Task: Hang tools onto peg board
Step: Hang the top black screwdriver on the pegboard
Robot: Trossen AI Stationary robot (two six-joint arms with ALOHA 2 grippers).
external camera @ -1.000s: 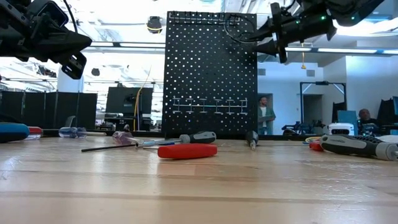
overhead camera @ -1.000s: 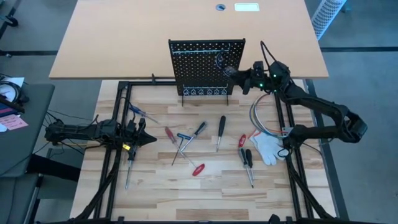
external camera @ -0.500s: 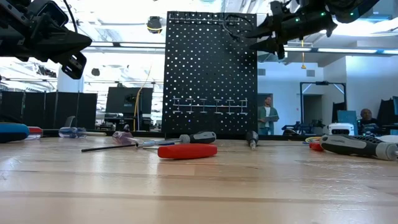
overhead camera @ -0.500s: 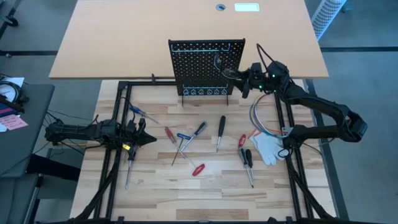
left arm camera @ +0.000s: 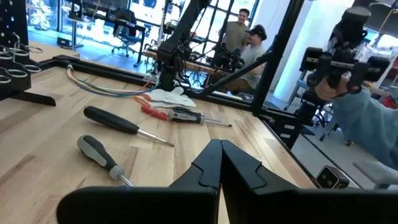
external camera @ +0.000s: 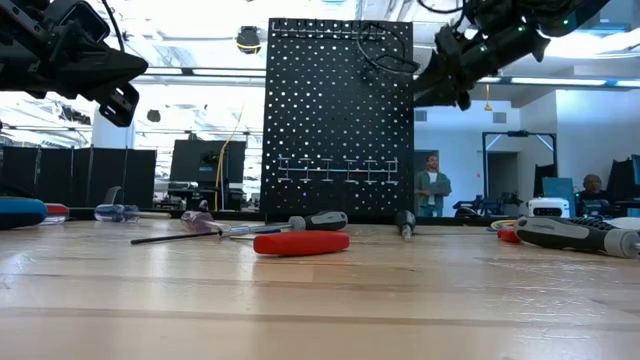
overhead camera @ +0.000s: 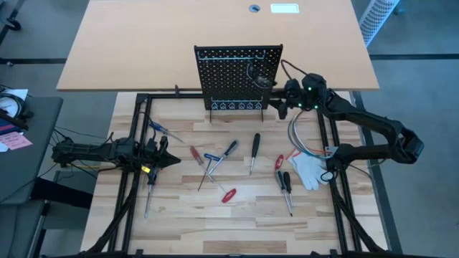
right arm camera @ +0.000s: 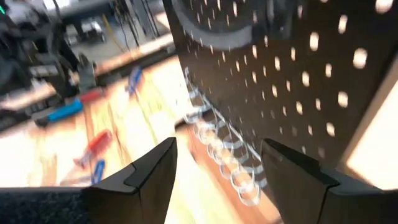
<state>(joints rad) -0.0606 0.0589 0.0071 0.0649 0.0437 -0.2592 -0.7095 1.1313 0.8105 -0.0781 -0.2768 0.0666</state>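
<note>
The black peg board [overhead camera: 237,75] stands upright on its feet at the table's far side, with a row of hooks [right arm camera: 221,155] along its bottom. A thin cable loop [external camera: 385,50] hangs near its upper right corner. Several tools lie flat on the wood: a black-handled screwdriver [overhead camera: 254,147], a red-handled one [external camera: 300,243], a red T-handled tool and a blue screwdriver [overhead camera: 159,129]. My right gripper [overhead camera: 278,99] is open beside the board's right edge, high up and tipped downward, with nothing between its fingers. My left gripper [left arm camera: 221,168] is shut and level at the table's left side.
A white glove [overhead camera: 308,170] and a grey coiled cable [overhead camera: 301,136] lie by the table's right edge. Black frame rails [overhead camera: 136,143] run along the table's sides. A large tan tabletop [overhead camera: 215,36] lies behind the board. People [external camera: 428,185] are in the room beyond.
My right gripper has tipped from level to slanting downward beside the peg board's right edge, and has rolled about its own axis. It stays open and high up. The tools and the board have not moved.
</note>
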